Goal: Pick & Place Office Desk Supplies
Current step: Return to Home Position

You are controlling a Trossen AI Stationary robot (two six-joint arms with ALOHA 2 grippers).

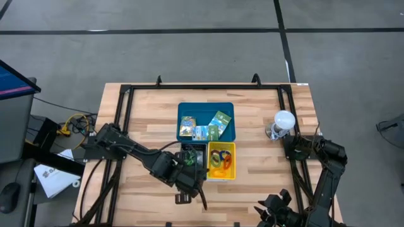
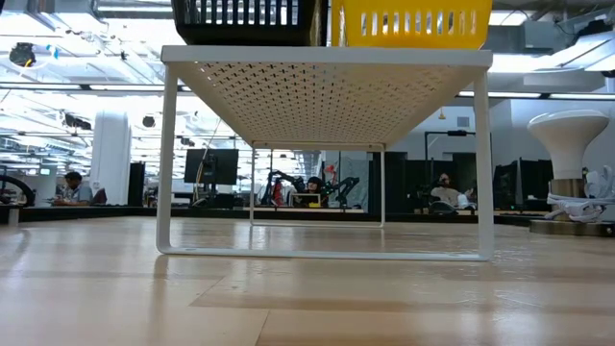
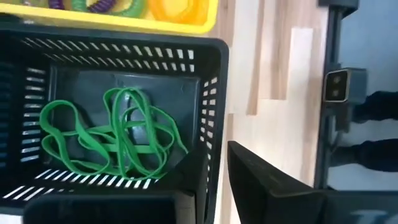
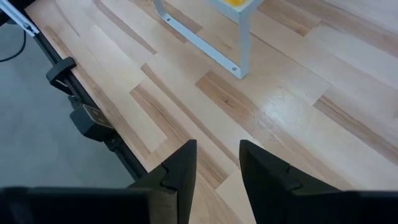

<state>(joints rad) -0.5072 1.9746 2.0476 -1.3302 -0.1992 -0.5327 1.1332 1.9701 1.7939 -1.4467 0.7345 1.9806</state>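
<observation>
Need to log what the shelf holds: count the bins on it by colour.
Blue bin: 1
Yellow bin: 1
Black bin: 1
Total: 3

In the high view the left arm (image 1: pixel 145 154) covers the lower part of the black bin (image 1: pixel 196 149). The right gripper (image 1: pixel 266 213) sits at the bottom edge of the frame, partly cut off. The print on the packets (image 1: pixel 205 129) in the blue bin (image 1: pixel 228 113) is too small to read. In the low view the top edge leaves only the lower walls of the black bin and the yellow bin (image 2: pixel 411 24), hiding their contents. In the left wrist view the top edge crops the coloured loops (image 3: pixel 124 6).
</observation>
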